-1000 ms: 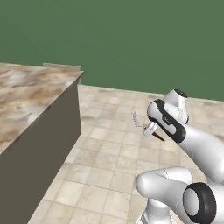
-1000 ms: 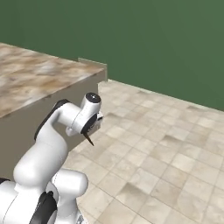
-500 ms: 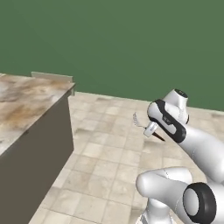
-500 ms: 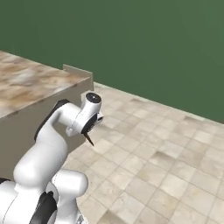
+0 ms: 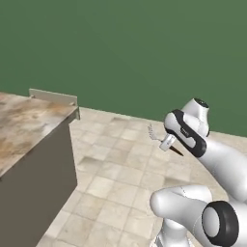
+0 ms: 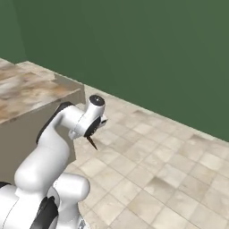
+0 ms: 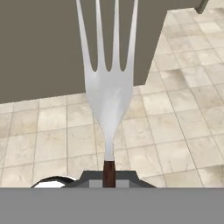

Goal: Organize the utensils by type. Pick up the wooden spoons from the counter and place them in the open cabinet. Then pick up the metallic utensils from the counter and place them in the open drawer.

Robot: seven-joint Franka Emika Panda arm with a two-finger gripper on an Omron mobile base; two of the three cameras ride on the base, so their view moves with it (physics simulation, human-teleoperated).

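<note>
My jaws are clamped on a fork, one of the metallic utensils; its silvery tines stand up ahead of me in the hand view and the dark-brown handle disappears between my fingertips at the bottom. From the left base view my gripper hangs out over the tiled floor, well apart from the counter, with the fork's pale tines poking toward the counter side and the dark handle trailing back; the right base view shows the same, the handle jutting below my wrist.

I judge this the carry toward the open drawer, which I cannot find in these views; that is the first risk, since I would be steering at something I cannot yet place. The grip is on the thin handle alone, far from the heavy head; a quick swing or a jolt from the base could let the fork pivot or slide out and drop to the floor. The long tines also lead; coming in close to the counter's side wall, they could strike it and twist the fork loose.
</note>
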